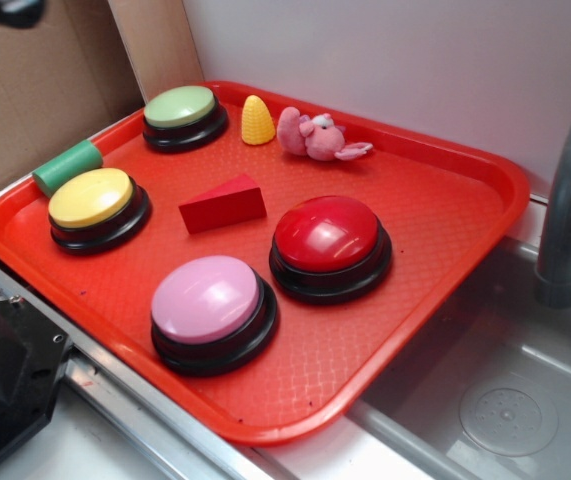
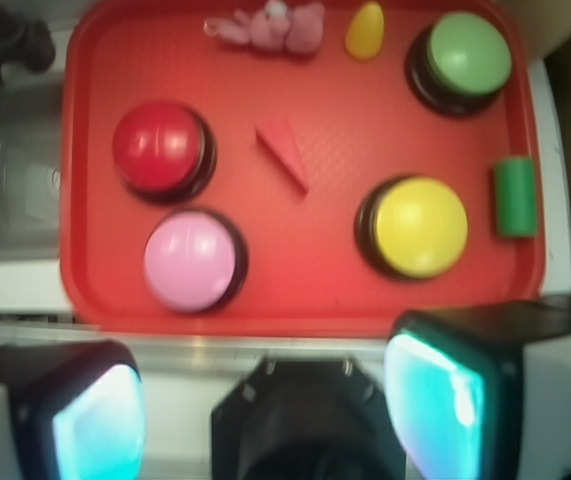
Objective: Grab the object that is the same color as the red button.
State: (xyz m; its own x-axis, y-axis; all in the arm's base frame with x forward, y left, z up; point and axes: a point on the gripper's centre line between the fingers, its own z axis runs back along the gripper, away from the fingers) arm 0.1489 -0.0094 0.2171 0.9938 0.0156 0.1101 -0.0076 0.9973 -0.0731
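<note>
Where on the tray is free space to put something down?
The tray is bare right of the red button, toward the sink, and along the front edge below the pink button. It is crowded between the yellow button, red wedge and green button.

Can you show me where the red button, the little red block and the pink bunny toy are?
red button [image 1: 326, 232], exterior view, top of its glossy dome.
red wedge block [image 1: 222, 205], exterior view, its front face.
pink plush toy [image 1: 312, 136], exterior view, its body.
</note>
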